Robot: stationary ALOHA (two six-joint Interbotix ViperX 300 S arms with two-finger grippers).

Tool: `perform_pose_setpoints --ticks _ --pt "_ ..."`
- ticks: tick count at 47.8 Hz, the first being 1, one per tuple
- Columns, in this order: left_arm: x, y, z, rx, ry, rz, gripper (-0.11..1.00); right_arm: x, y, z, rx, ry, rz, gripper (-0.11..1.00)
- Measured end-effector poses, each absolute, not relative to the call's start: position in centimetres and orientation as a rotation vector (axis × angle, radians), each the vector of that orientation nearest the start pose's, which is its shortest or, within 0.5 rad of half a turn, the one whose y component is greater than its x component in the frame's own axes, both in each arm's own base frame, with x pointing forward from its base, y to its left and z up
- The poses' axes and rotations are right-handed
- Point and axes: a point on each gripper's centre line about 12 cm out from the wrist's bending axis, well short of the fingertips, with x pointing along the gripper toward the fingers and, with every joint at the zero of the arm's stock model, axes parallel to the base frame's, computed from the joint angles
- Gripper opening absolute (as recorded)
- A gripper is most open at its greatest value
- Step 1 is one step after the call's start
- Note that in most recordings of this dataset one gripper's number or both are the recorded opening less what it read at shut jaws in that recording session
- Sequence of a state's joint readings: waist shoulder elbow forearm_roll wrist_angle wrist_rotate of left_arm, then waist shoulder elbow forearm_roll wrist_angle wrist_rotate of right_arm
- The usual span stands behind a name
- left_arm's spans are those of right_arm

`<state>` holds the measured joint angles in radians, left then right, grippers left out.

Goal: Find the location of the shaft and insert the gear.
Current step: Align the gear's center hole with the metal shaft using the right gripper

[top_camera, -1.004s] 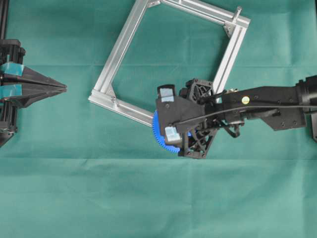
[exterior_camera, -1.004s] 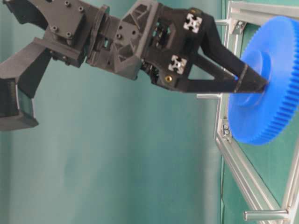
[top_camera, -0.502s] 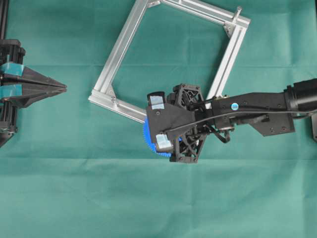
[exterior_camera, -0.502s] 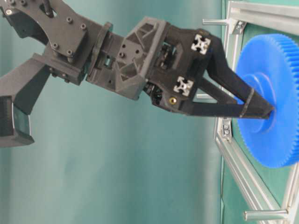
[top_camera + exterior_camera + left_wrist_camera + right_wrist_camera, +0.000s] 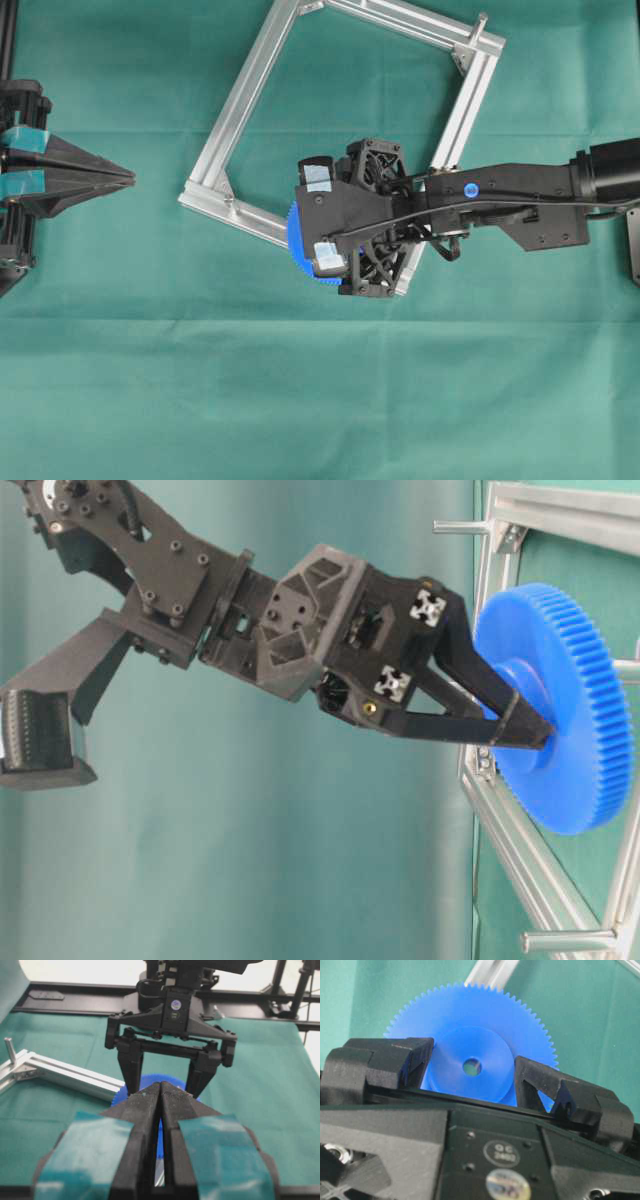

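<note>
The gear (image 5: 294, 240) is a flat blue toothed disc with a raised hub and a small centre hole. My right gripper (image 5: 530, 715) is shut on its hub, one finger on each side, as the right wrist view shows (image 5: 472, 1072). The gear (image 5: 590, 720) hangs tilted above the lower rail of the aluminium frame (image 5: 245, 95). The shaft is hidden in every view; my right arm and the gear cover the frame's lower corner. My left gripper (image 5: 130, 175) rests shut and empty at the far left, its tips (image 5: 160, 1087) pointing at the gear (image 5: 118, 1097).
The square frame (image 5: 520, 850) lies diamond-wise on green cloth. Upright silver pins stand on it: one at the top right corner (image 5: 481, 22), and in the table-level view a thin one (image 5: 455, 527) and a thicker one (image 5: 565, 941). A pin (image 5: 7, 1047) also shows in the left wrist view.
My right gripper has carried the gear leftward along the frame's lower rail and a little inward. The gear now sits more tilted. The left arm has not moved.
</note>
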<state>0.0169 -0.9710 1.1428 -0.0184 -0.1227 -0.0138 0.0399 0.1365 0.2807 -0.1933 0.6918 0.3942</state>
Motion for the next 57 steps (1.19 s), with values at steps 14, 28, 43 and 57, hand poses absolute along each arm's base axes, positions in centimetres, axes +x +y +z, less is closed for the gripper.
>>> perform_pose_setpoints --ticks 14,28,43,57 --pt "20.0 0.4 28.8 -0.032 0.049 0.020 0.01 41.4 0.0 19.1 0.162 1.079 -0.230 0.70" --pt "20.0 0.3 28.8 -0.032 0.049 0.018 0.01 40.5 0.4 19.2 0.173 1.063 -0.222 0.70" --pt "20.0 0.4 28.8 -0.034 0.050 0.020 0.01 40.4 2.0 19.2 0.172 1.050 -0.192 0.70" --pt "20.0 0.3 28.8 -0.034 0.050 0.019 0.01 40.6 4.1 19.3 0.184 1.024 -0.146 0.70"
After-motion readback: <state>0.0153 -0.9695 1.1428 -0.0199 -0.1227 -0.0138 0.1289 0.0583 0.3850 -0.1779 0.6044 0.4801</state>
